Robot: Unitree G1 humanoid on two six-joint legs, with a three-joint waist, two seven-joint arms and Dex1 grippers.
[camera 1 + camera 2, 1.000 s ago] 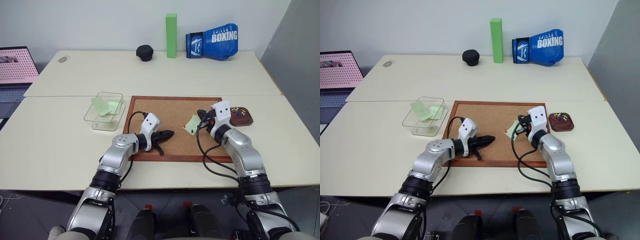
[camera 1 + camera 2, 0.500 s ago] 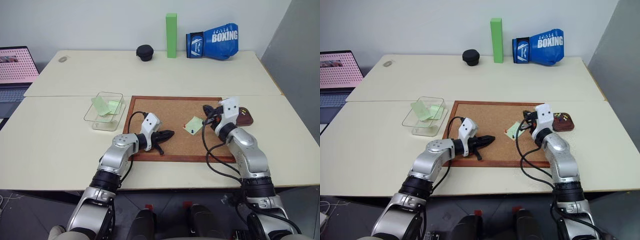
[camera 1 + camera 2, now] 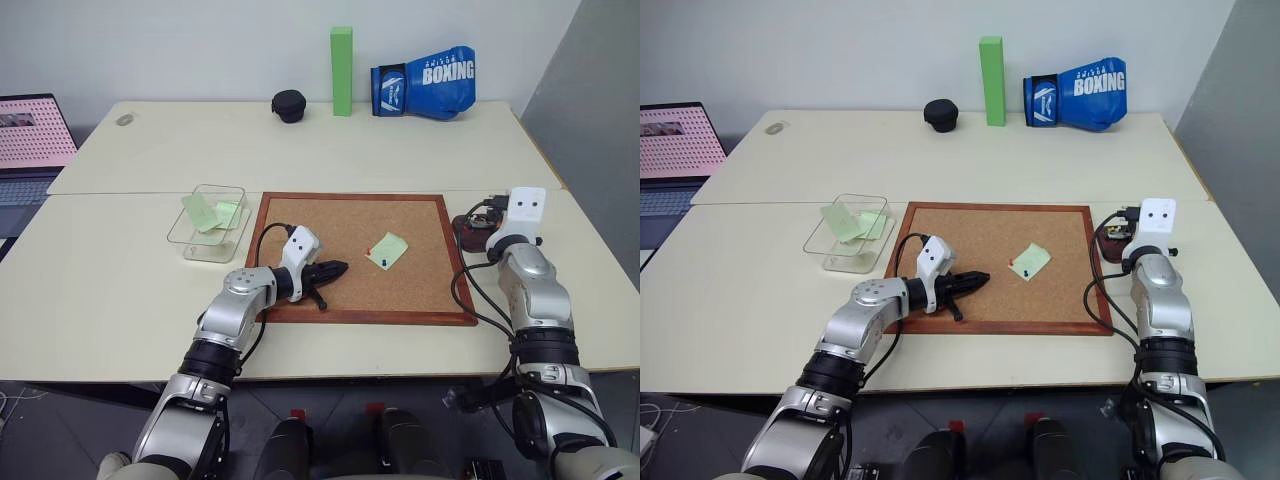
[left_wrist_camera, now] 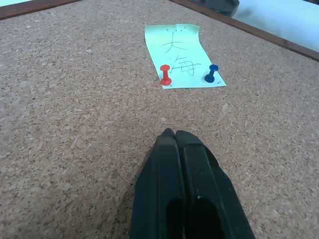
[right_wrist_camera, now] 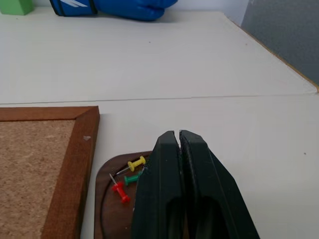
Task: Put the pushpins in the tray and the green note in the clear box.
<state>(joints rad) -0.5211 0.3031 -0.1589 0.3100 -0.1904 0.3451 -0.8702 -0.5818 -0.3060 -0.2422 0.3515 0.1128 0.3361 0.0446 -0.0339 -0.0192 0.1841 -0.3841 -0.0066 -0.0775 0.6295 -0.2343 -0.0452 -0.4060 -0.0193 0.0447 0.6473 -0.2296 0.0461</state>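
The pale tabletop [image 3: 120, 290] carries a wood-framed cork board [image 3: 300, 215]. To its left stands the clear box [image 3: 209, 221] with green slips inside. Just off the board's right edge lies the dark tray [image 5: 107, 199], holding yellow, green and red pins. The green note [image 3: 387, 249] lies flat on the cork, fastened by two pushpins [image 4: 165, 74], red and blue. The left pincer [image 3: 338, 268] rests on the cork, fingers pressed together, empty. The right pincer [image 5: 178, 137] hangs over the tray, fingers likewise together, nothing visibly between them.
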